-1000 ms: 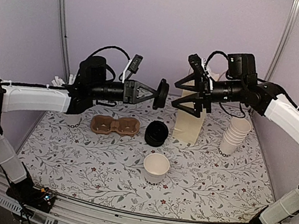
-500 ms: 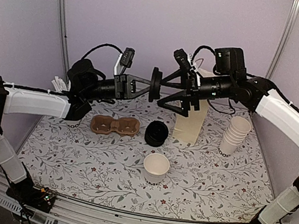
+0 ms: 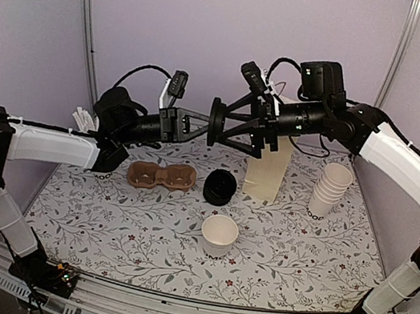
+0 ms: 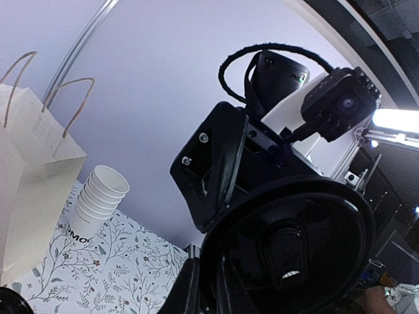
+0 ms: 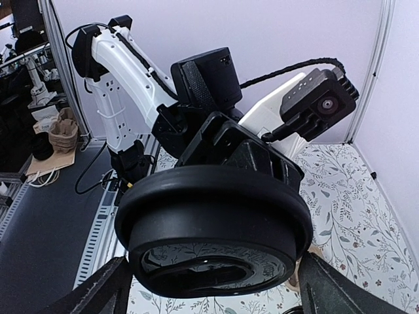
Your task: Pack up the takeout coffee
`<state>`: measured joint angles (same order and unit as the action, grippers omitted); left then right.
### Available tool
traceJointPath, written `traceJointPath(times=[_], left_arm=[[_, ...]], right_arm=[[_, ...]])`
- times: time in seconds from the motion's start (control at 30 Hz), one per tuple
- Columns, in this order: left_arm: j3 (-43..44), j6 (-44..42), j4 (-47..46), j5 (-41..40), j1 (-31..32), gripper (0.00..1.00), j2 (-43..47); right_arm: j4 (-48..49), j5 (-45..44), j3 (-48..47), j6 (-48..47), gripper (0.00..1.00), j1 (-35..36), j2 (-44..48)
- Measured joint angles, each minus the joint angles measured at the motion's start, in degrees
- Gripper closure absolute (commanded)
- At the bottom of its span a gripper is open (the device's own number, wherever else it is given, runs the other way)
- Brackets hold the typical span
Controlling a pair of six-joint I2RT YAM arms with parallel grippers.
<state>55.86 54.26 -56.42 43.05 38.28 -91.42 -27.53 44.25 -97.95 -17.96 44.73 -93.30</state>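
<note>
The takeout coffee cup (image 3: 219, 234), white paper, stands lidless near the table's front centre. A black plastic lid (image 3: 216, 122) hangs in mid-air above the table's back. My left gripper (image 3: 210, 124) is shut on its rim. In the left wrist view the lid (image 4: 294, 248) fills the lower right, edge pinched in that gripper (image 4: 209, 291). My right gripper (image 3: 225, 122) comes from the right, open, one finger on each side of the lid. In its wrist view the lid (image 5: 209, 209) sits between the gripper (image 5: 213, 288) fingers; I cannot tell whether they touch it.
A cream paper bag (image 3: 267, 165) stands behind, under the right arm. Another black lid (image 3: 219, 186) and a brown cup carrier (image 3: 161, 175) lie mid-table. A stack of white cups (image 3: 329, 190) is at the right. A lettered white cup (image 3: 101, 173) sits under the left arm.
My right gripper has swung left from above the bag and now straddles the lid. The left gripper, still holding the lid, has drawn back a little to the left.
</note>
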Motion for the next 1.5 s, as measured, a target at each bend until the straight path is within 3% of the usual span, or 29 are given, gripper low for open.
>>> traceJointPath(times=[0.2, 0.73, 0.83, 1.0, 1.33, 1.5], left_arm=[[-0.2, 0.4, -0.3, 0.0, -0.1, 0.89, -0.5], [-0.2, 1.0, -0.9, -0.3, -0.5, 0.89, -1.3], [-0.2, 1.0, -0.9, -0.3, -0.5, 0.88, -1.3], [-0.2, 1.0, -0.4, -0.4, -0.5, 0.83, -1.4], [-1.0, 0.3, 2.6, -1.1, -1.1, 0.61, -1.3], [-1.6, -4.5, 13.7, -3.8, -2.2, 0.59, 2.4]], right_arm=[[0.2, -0.7, 0.0, 1.4, 0.15, 0.0, -0.3], [0.2, -1.9, -1.5, 3.9, 0.12, 0.6, -1.8], [0.2, -2.0, -1.7, 3.9, 0.17, 0.7, -1.9], [0.3, -2.1, -1.9, 4.0, 0.28, 0.8, -2.3], [0.0, -4.4, -1.8, 2.9, 0.29, 1.1, -2.6], [-0.9, -6.7, 0.0, 0.3, 0.29, 0.3, -1.8]])
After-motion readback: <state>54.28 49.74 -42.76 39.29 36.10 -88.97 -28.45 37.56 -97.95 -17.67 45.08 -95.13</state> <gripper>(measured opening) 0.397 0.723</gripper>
